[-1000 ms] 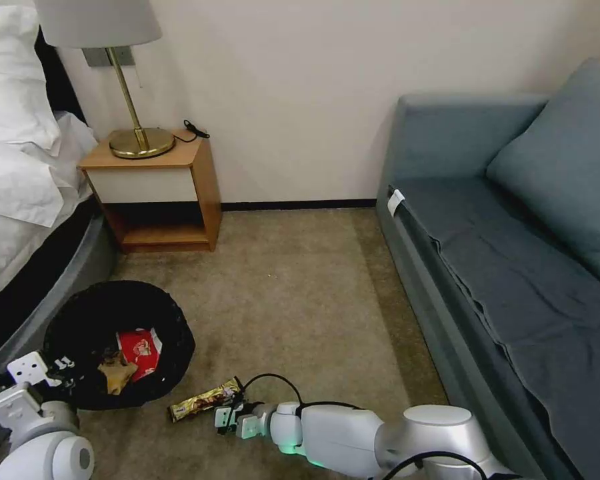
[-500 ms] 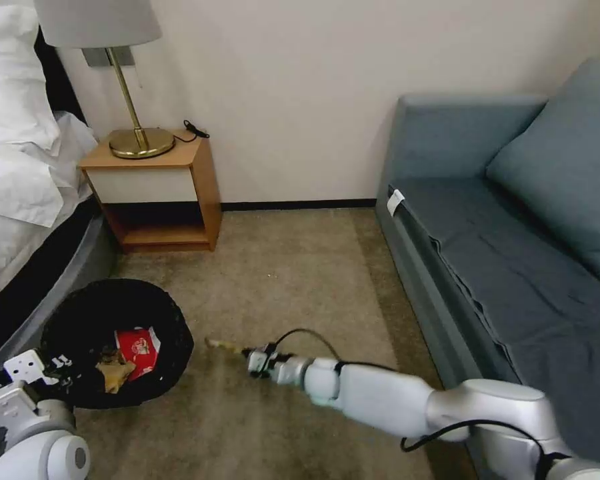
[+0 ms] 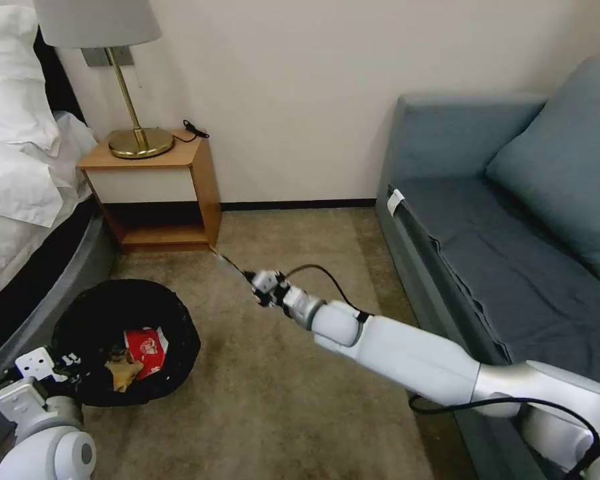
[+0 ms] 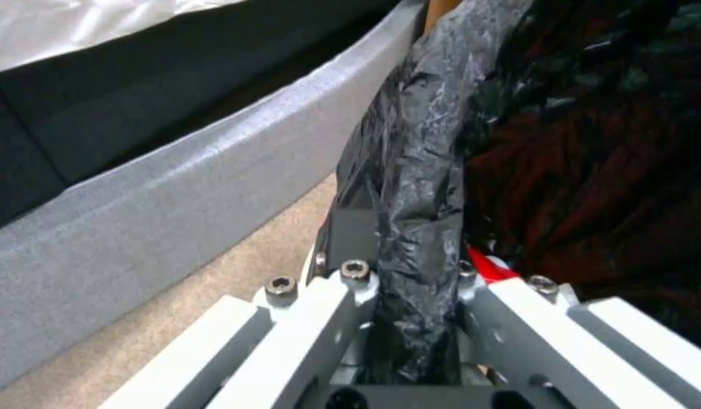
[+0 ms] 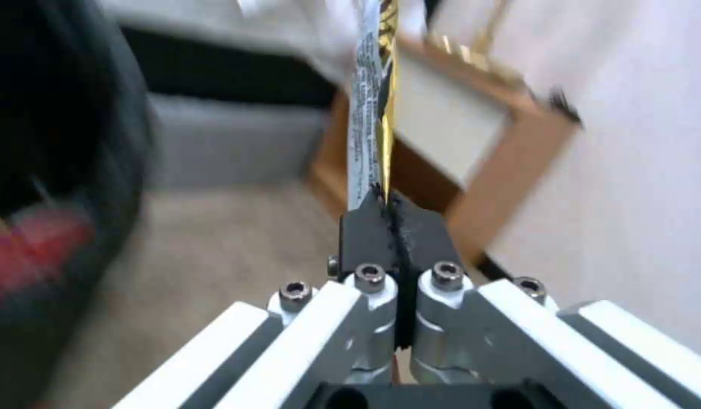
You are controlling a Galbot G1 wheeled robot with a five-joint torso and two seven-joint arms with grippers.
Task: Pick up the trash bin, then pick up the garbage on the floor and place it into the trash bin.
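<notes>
Black-lined trash bin [image 3: 123, 343] holds red packet [image 3: 145, 351]; gold wrapper [image 5: 375, 108] held aloft.

We're in a bedroom, hotel-like: bed [image 3: 20, 220] with white linen and pillow [image 3: 10, 73] at left, wooden nightstand [image 3: 160, 193] holding a brass lamp [image 3: 123, 80], grey-blue sofa [image 3: 507, 267] with cushion [image 3: 567, 160] at right, beige carpet [image 3: 293, 280], plain cream wall [image 3: 300, 87] with dark baseboard.

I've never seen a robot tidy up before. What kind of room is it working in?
Probably a hotel room or bedroom: a bed with white pillows, a wooden nightstand bearing a brass lamp, and a blue-grey sofa on carpet.
</notes>
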